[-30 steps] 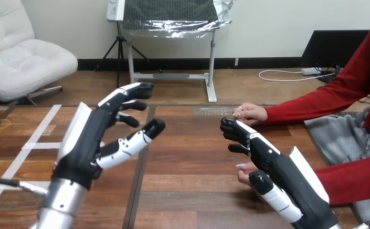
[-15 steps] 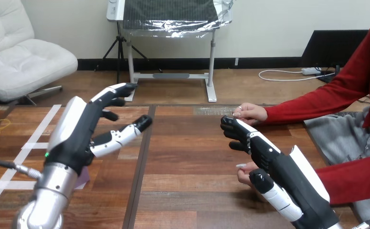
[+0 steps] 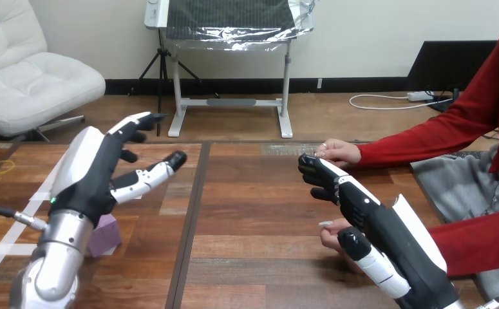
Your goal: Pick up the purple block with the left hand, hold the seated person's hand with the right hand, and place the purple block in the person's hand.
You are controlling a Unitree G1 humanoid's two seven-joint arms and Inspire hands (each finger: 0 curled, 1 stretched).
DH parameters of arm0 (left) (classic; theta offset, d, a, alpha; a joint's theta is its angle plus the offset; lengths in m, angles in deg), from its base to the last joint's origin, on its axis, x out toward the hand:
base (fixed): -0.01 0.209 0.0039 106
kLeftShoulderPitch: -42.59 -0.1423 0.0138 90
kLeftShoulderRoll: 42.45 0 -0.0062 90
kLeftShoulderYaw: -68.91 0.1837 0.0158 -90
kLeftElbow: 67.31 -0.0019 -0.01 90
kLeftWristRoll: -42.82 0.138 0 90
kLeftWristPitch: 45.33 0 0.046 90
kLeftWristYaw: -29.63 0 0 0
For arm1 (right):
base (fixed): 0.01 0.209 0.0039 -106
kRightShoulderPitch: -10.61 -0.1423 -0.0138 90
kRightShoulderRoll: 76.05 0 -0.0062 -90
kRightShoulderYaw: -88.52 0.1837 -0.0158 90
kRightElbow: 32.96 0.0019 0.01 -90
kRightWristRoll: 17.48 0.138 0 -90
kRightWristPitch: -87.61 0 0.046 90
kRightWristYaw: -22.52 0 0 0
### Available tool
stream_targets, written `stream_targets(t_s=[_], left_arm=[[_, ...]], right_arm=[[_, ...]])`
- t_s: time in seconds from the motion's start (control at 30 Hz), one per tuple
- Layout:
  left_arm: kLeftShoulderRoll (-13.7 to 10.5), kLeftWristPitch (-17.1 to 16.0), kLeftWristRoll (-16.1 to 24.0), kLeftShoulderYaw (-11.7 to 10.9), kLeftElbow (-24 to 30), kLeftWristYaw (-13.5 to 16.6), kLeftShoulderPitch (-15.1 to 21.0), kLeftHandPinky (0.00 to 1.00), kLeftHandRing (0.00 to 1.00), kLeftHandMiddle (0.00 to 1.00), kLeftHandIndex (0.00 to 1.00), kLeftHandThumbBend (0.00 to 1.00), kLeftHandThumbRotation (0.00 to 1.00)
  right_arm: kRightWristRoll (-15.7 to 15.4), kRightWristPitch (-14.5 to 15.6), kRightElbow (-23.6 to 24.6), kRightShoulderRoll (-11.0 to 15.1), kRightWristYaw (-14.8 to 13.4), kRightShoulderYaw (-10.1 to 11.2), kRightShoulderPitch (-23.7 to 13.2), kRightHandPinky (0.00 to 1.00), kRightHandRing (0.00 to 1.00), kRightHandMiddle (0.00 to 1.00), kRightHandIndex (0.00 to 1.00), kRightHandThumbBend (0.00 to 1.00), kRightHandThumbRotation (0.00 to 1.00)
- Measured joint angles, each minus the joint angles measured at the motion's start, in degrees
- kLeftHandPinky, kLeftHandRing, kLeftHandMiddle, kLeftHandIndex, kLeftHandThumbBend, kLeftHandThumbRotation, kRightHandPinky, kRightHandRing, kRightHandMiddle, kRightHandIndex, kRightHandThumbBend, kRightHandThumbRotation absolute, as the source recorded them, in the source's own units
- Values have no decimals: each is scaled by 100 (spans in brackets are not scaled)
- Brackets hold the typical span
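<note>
While my left robot hand (image 3: pixel 95 177) hovers spread wide and my forearm (image 3: pixel 56 251) half-hides the purple block (image 3: pixel 107 233), I could knock it away blindly.

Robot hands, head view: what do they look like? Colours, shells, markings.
Both the left hand and right hand are black, with a white shell on the back and black-and-white jointed fingers. The left forearm is a rounded silver cylinder, with a small green light at its wrist.
</note>
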Motion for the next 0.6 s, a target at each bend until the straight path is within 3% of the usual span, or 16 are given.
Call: stream_targets(t_s=[0.23, 0.6], left_arm=[[-62, 20, 131, 63, -497, 188, 231, 84, 83, 84, 83, 65, 62], [-164, 40, 329, 189, -1140, 341, 483, 89, 84, 85, 84, 64, 63]], right_arm=[[0, 0, 0, 1, 0, 12, 30, 89, 91, 91, 91, 84, 100], [0, -1, 0, 1, 1, 18, 46, 88, 91, 91, 90, 84, 100]])
